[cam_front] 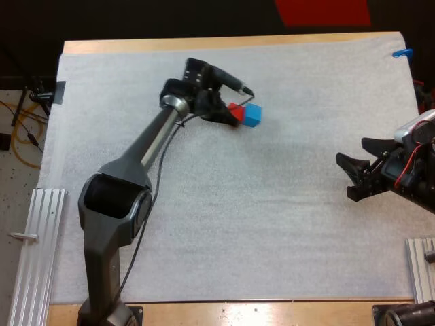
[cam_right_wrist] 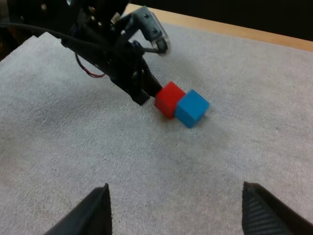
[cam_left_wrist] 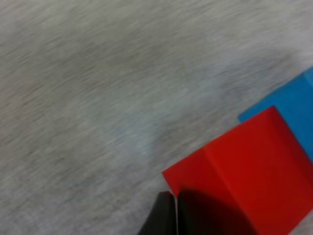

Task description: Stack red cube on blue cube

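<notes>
Seen from the high view, your left arm is lying stretched across the white mat (cam_front: 272, 224), with the left gripper (cam_front: 229, 117) sitting tip-first against the red cube (cam_front: 235, 109). That cube is resting on the mat, touching the blue cube (cam_front: 253, 115) side to side rather than sitting on top of it, so the stack is not yet built. Your right gripper (cam_front: 355, 175) is waiting near the mat's right side, well apart from both cubes, probably to leave the left arm room. In the left wrist view, the two black fingers (cam_left_wrist: 166, 215) are pressing together with no gap and nothing between them, their tips meeting the near lower edge of the red cube, with the blue cube showing just behind it. Closed like that, the claw is holding nothing and looks placed to nudge, not to lift. You are likely needing to part the jaws and straddle the red cube before raising it. In the right wrist view, that arm's own fingers (cam_right_wrist: 95, 213) are standing wide apart and empty, facing the pair of cubes and the left gripper farther off.
</notes>
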`<control>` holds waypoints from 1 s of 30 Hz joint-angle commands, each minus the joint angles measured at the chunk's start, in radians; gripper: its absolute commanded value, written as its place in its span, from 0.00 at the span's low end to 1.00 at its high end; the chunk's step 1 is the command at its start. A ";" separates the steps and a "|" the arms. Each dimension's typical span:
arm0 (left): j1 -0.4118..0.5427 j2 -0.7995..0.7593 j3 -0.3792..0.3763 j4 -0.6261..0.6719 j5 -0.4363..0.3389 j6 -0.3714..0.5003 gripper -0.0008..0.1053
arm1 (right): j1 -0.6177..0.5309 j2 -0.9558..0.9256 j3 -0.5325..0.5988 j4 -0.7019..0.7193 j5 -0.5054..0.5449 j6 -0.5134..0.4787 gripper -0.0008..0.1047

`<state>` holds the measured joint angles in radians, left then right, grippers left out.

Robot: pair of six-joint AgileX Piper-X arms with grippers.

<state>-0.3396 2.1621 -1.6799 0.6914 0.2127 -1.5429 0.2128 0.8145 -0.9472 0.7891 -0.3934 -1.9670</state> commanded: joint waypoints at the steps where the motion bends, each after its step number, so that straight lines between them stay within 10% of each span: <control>1: -0.028 -0.014 -0.001 -0.017 0.006 -0.022 0.01 | 0.003 -0.002 -0.004 0.001 0.000 -0.004 0.54; 30: -0.088 -0.651 0.068 0.231 -0.082 0.071 0.01 | 0.003 -0.002 -0.004 -0.027 0.000 -0.004 0.54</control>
<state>-0.4268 1.5500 -1.6344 0.9119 0.1523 -1.4811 0.2128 0.8145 -0.9472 0.7728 -0.3934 -1.9670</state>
